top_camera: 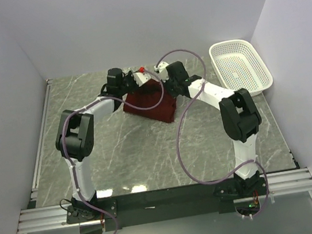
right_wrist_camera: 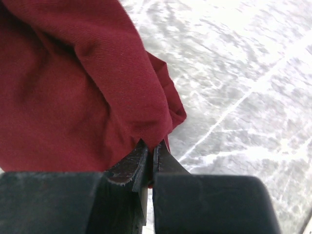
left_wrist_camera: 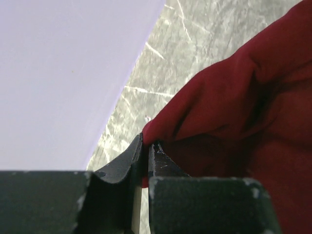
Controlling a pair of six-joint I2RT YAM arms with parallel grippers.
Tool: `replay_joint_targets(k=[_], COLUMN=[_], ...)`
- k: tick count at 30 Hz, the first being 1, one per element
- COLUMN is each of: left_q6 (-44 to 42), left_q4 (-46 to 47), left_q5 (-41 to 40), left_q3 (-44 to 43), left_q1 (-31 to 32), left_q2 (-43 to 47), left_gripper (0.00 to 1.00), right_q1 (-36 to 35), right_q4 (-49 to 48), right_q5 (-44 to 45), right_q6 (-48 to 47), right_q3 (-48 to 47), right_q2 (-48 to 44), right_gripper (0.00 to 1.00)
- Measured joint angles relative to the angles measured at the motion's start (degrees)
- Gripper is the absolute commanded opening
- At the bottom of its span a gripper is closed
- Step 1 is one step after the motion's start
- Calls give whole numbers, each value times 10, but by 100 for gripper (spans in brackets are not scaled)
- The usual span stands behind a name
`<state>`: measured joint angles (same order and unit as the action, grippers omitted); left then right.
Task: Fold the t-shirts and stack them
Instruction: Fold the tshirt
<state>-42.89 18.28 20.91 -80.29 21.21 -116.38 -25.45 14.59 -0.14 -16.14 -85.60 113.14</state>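
The left fingers (left_wrist_camera: 140,147) and the right fingers (right_wrist_camera: 142,151) are each clamped on an edge of the maroon t-shirt (top_camera: 149,103), which is bunched between them at the far middle of the counter (top_camera: 143,151). A white perforated basket (top_camera: 240,64) sits well apart at the far right.

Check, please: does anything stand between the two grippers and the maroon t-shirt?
Nothing visible does. The left gripper and the right gripper are each shut directly on an edge of the maroon t-shirt.
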Motion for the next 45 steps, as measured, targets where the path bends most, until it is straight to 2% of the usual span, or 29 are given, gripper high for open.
replay_joint_targets(k=[7, 21, 22, 23, 24, 25, 26, 28, 30, 36, 40, 42, 45], left_q6=[7, 23, 23, 23, 24, 26, 29, 36, 53, 121, 188, 231, 303], left_q4=[7, 17, 17, 17, 19, 21, 25, 37, 42, 32, 23, 0, -43], left_q5=[11, 8, 7, 6, 4, 1, -4, -19, -43, -121, -149, -148, -127], left_q3=[-42, -66, -68, -69, -71, -73, -77, -79, -87, -148, -176, -176, -172], left_q1=[1, 3, 3, 4, 5, 5, 6, 9, 12, 16, 7, -3, -25], left_q2=[-51, -92, -93, -93, -94, -96, -99, -104, -109, -119, -105, -85, -45], left_gripper=[1, 2, 4, 6, 18, 27, 38, 75, 99, 99, 99, 100, 99], right_q1=[7, 8, 9, 9, 10, 10, 10, 10, 11, 22, 35, 45, 60], right_q4=[-3, 2, 2, 2, 2, 3, 3, 6, 9, 17, 21, 39, 72], right_q5=[34, 52, 53, 54, 56, 60, 66, 78, 94, 141, 132, 78, -53], right_q6=[24, 33, 33, 34, 37, 39, 43, 41, 44, 66, 66, 54, 19], right_q3=[-8, -28, -32, -35, -39, -44, -49, -64, -84, -145, -148, -148, -144], right_q2=[11, 29, 33, 36, 41, 46, 52, 64, 79, 110, 106, 103, 92], right_gripper=[0, 0, 7, 16, 26, 43, 48, 55, 59, 61, 60, 56, 46])
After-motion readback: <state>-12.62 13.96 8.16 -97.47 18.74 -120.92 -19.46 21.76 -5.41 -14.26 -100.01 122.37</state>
